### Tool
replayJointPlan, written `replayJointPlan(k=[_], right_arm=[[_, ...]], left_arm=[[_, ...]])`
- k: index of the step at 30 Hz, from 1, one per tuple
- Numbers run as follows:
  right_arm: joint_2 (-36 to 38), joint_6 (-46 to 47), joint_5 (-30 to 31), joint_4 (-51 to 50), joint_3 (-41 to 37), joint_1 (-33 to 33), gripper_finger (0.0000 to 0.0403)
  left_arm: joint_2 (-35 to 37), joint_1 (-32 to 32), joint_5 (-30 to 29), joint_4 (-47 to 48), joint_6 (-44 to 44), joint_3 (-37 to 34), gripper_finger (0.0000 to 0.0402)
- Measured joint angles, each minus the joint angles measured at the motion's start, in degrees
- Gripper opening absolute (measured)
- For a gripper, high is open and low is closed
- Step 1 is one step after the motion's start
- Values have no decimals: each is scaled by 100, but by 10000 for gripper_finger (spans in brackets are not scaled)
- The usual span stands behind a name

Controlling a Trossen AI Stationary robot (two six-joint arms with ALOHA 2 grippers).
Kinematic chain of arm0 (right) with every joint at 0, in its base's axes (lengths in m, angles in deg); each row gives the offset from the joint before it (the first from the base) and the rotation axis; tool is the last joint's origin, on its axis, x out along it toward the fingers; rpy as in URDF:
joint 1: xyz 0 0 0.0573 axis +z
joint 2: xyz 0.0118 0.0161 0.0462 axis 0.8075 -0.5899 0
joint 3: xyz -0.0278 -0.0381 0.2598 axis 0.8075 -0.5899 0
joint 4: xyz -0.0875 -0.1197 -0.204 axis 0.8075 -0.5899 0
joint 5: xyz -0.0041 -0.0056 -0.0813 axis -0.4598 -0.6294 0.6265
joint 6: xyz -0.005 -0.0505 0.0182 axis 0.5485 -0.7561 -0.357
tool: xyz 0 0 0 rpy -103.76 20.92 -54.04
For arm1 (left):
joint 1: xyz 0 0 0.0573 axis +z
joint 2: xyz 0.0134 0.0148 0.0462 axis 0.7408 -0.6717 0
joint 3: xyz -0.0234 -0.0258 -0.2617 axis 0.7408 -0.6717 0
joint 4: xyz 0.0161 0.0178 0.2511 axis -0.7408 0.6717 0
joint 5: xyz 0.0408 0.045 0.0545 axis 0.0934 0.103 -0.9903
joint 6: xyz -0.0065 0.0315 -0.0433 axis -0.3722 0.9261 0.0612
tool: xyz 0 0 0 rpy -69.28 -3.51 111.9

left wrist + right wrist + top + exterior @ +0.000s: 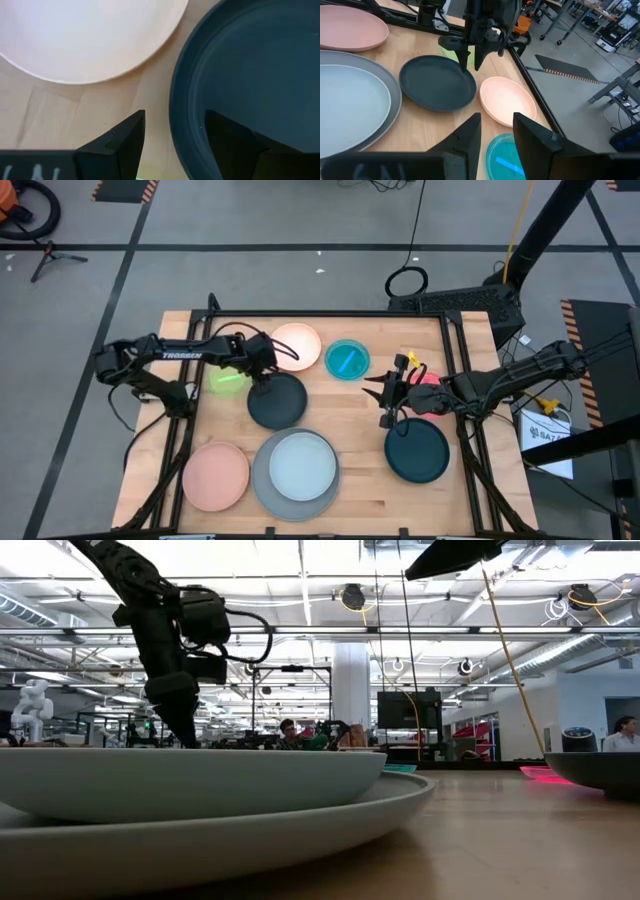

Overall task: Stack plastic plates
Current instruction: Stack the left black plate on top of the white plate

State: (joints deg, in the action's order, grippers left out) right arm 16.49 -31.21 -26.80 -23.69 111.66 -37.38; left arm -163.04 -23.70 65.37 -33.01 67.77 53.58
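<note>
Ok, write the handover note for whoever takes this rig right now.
Left gripper: open, straddling the rim of the black plate, nothing held.
Right gripper: open and empty, between the cyan dish and the dark teal plate.
Done: light blue plate sits on the large grey plate.
Left: salmon plate, black, dark teal and cream plate lie single on the table; so do the cyan dish, lime green dish and pink-red dish. All need stacking.
</note>
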Motion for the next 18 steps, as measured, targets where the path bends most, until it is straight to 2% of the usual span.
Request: replayJointPlan(k=[18], right_arm=[[0,0,2,1,4,0,109]], left_arm=[[-558,-189,7,-42,-149,-4,211]])
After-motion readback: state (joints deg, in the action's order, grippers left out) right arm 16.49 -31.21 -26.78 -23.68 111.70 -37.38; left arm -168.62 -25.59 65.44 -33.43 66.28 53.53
